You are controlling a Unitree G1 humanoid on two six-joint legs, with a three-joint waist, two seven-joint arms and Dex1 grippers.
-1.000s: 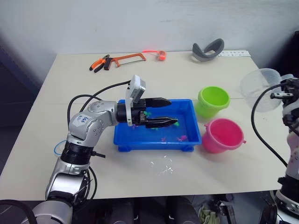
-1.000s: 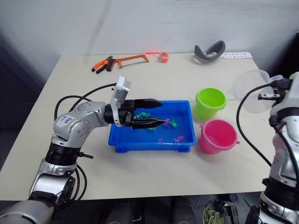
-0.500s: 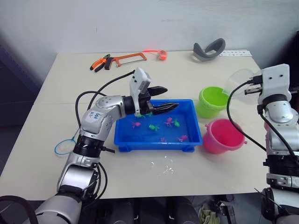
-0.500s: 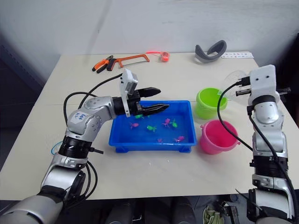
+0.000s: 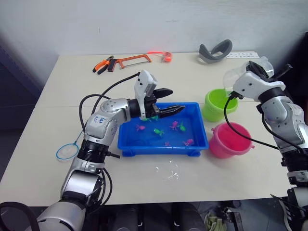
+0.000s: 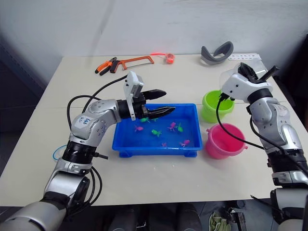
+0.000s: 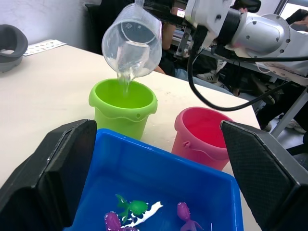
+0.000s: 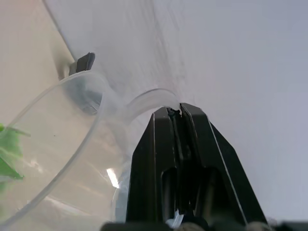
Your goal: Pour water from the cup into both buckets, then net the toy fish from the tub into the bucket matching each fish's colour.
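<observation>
Our right gripper (image 8: 175,113) clamped on the clear cup (image 7: 134,41) handle, tipping water into the green bucket (image 7: 123,105), our left gripper (image 5: 168,101) open-fingered above the blue tub (image 5: 199,141)

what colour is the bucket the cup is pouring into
Lime green bucket, under the tilted cup; clearest in the left wrist view.

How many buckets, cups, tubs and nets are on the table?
Buckets: 2, the green bucket and the pink bucket
Cup: 1
Tub: 1
Net: 1
Total: 5
</observation>
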